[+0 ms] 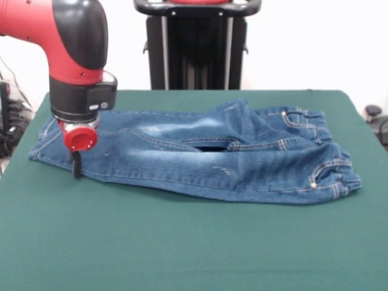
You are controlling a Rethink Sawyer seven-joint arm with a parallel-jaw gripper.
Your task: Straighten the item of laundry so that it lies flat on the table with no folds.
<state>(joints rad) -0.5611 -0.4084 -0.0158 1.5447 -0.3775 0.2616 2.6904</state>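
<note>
The blue denim jeans (200,160) lie across the dark green table (194,242), legs to the left and elastic waistband to the right. The two legs lie side by side, with a raised fold near the crotch where cloth bunches up. The waistband end is rumpled. My gripper (77,165) hangs below the red and black arm at the left. It is down at the hem end of the near leg, touching or just above the cloth. I cannot tell from this view whether it holds the denim.
The robot's black pedestal (197,45) stands behind the table's far edge. Green tabletop stretches in front of the jeans to the near edge. Dark equipment (376,118) shows off the table's right side.
</note>
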